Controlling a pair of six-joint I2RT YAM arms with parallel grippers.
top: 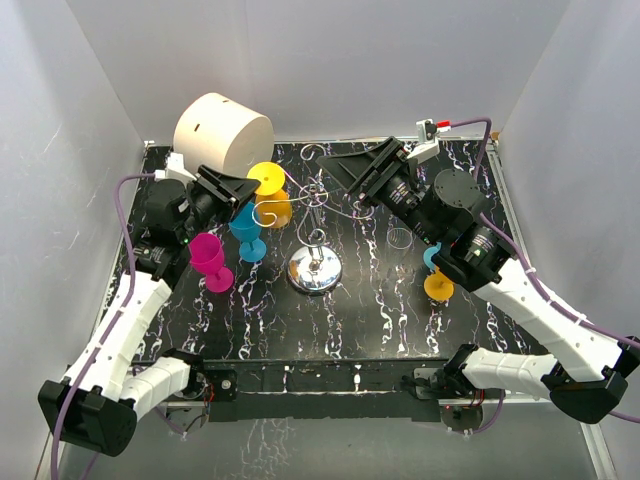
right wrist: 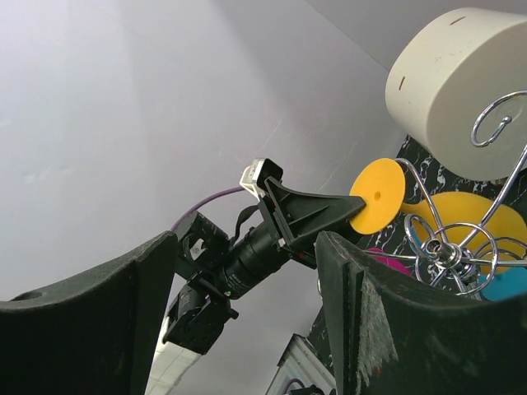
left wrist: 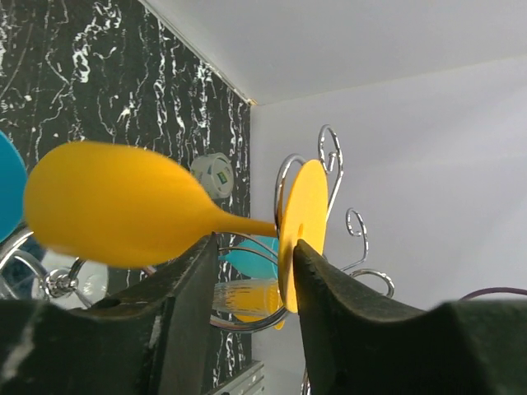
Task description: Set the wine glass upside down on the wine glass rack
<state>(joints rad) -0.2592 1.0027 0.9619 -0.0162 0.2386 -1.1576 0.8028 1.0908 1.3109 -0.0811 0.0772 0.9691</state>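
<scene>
The yellow wine glass (top: 270, 182) lies tilted at the left spiral arms of the wine glass rack (top: 315, 270). In the left wrist view its bowl (left wrist: 115, 216) is at the left and its foot disc (left wrist: 303, 222) sits against a wire loop of the rack (left wrist: 328, 144). My left gripper (left wrist: 257, 243) is open, its fingers either side of the foot disc's edge, the right finger against the foot. It also shows in the top view (top: 240, 187) and the right wrist view (right wrist: 317, 214). My right gripper (top: 340, 178) is open and empty, raised beside the rack's right arms (right wrist: 449, 255).
A big cream cylinder (top: 222, 135) stands at the back left. A magenta glass (top: 208, 258) and a teal glass (top: 247, 232) stand left of the rack base. A clear glass (top: 400, 238) and teal and orange glasses (top: 437, 282) sit under the right arm.
</scene>
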